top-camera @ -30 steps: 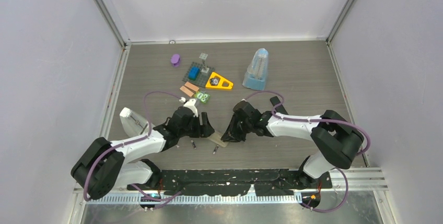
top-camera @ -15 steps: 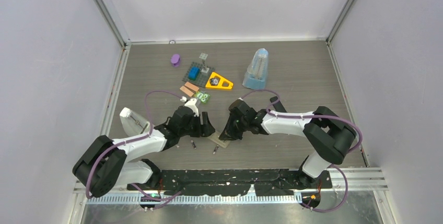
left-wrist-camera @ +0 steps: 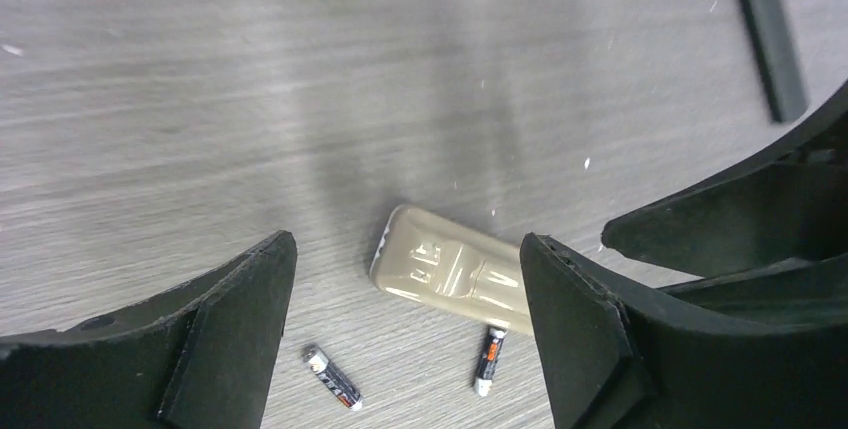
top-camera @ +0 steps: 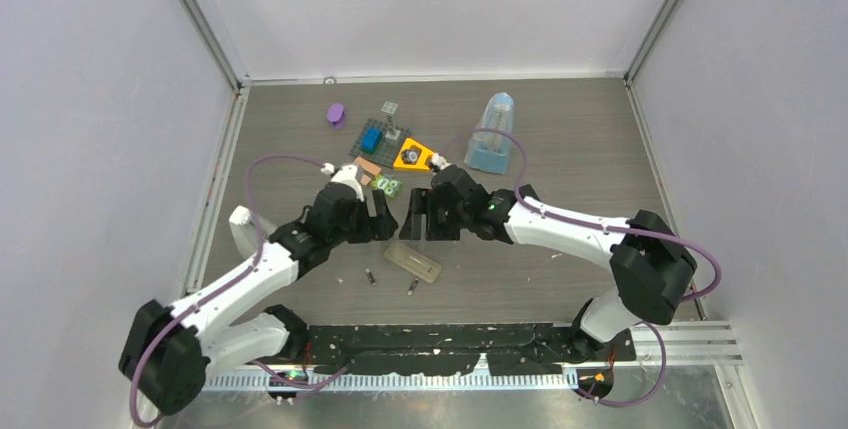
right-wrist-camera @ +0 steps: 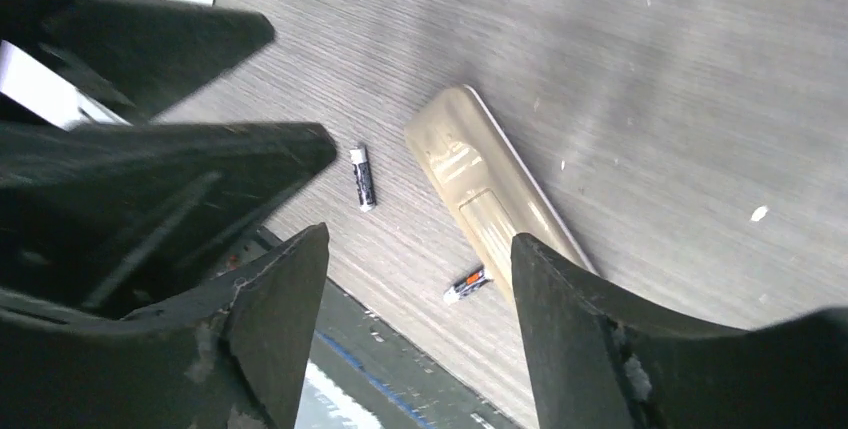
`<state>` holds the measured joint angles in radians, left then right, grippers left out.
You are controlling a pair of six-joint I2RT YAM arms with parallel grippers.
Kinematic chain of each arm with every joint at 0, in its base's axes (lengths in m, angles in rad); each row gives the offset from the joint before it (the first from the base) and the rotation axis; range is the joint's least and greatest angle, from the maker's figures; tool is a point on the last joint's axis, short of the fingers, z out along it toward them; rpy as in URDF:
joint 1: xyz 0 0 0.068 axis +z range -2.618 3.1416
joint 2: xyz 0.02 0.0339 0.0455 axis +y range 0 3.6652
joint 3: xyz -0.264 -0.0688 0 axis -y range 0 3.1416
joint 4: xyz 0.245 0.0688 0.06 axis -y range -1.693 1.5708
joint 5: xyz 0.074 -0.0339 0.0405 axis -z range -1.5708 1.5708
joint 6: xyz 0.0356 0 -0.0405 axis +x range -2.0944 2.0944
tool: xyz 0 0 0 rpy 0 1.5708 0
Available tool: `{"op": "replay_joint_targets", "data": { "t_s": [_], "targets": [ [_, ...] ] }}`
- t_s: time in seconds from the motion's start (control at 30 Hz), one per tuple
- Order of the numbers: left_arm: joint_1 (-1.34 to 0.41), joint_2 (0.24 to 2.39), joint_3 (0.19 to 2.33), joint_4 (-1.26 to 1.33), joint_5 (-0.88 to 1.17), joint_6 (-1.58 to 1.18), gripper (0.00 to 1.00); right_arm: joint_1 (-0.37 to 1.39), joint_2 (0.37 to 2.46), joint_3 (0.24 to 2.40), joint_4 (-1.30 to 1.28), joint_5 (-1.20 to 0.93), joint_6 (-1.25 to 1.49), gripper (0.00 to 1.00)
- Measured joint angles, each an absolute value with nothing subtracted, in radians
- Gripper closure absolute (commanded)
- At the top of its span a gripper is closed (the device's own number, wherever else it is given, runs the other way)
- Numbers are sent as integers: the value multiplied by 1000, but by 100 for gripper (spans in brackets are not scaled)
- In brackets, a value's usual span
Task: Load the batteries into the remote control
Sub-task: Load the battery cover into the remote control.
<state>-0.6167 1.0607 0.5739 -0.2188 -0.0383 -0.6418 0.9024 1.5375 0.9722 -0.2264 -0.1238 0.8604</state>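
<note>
Top view: left gripper [top-camera: 383, 221] and right gripper [top-camera: 417, 221] are hovering side by side, both jaws standing spread and gripping nothing. The remote control [top-camera: 412, 261] is lying flat on the table [top-camera: 560, 149] just base-side of both jaw pairs, its long axis slanting far-left to near-right. Left wrist view: it is showing below the gap between the spread jaws, with one battery [left-wrist-camera: 333, 390] and a second battery [left-wrist-camera: 488, 360] lying loose beside it. Right wrist view: it is lying diagonally between the jaws, untouched.

Left arm [top-camera: 240, 284]: white links, black joints.
Right arm [top-camera: 565, 232]: same white and black.
Cables [top-camera: 272, 158]: purple, looping off each wrist.
Jaws: matte black wedges, edges perhaps scuffed, from here.
</note>
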Motion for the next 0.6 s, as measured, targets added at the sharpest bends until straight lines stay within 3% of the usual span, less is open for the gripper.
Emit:
{"op": "replay_joint_targets", "data": {
  "t_s": [0.13,0.4,0.6],
  "targets": [
    [-592,935,634,-331,-130,-646,9,933,1544,1055,-303,-87,655,11],
    [-580,754,713,-572,-288,-656,1,1042,1688,1174,-453,28,315,9],
    [-580,657,722,-672,-326,-676,0,1070,1791,1208,-497,56,203,9]
  ]
}}
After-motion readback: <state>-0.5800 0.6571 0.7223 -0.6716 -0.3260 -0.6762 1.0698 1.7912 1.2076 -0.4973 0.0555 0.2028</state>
